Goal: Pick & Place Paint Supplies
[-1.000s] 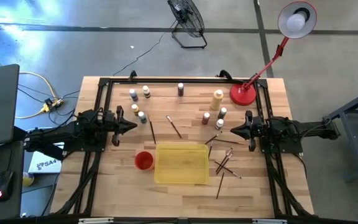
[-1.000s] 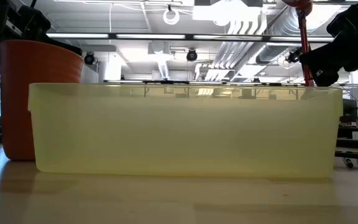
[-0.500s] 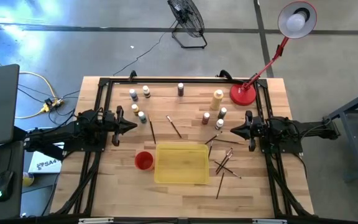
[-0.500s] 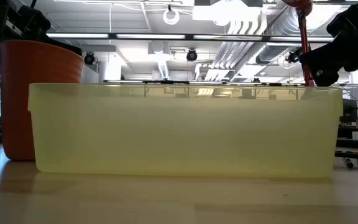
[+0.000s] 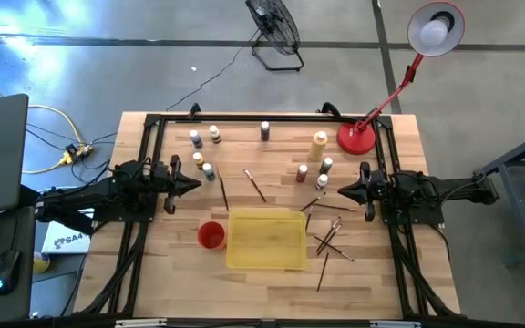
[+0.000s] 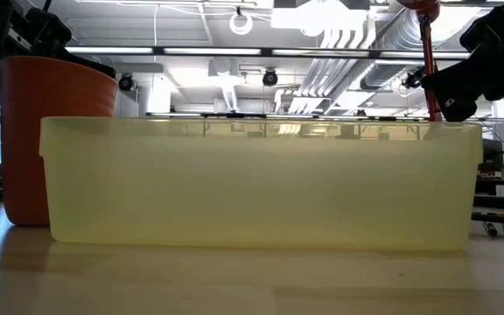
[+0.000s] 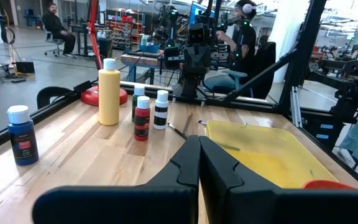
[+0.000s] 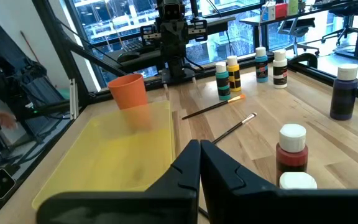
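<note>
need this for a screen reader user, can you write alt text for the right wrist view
The right hand, shut and empty, points across a wooden table at a flat yellow tray with a red cup behind it. Two paintbrushes lie beside the tray, with small paint bottles standing around them.

Overhead and table-level views share the tray point(image 5: 265, 239) (centre).

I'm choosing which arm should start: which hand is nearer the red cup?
Left. The left hand sits just up-table of the red cup, on its side; the right hand lies well beyond the yellow tray.
</note>
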Tool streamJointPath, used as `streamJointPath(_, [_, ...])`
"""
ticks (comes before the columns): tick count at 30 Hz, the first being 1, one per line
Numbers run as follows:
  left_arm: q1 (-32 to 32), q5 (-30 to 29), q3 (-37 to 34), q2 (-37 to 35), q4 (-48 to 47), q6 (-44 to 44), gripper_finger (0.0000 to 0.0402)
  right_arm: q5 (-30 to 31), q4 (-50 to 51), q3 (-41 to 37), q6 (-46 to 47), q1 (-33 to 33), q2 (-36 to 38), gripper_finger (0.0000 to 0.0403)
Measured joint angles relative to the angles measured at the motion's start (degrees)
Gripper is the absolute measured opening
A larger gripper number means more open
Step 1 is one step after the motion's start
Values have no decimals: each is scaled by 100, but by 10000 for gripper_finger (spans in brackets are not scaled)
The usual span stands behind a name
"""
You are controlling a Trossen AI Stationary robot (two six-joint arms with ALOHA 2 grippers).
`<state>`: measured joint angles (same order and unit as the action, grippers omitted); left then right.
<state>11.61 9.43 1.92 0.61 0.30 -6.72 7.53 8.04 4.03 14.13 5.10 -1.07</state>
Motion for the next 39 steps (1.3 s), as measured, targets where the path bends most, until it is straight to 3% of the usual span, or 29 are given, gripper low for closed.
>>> streamJointPath(39, [-1, -11, 0, 0, 1, 1, 0, 0, -1, 0, -223, 0, -1, 2])
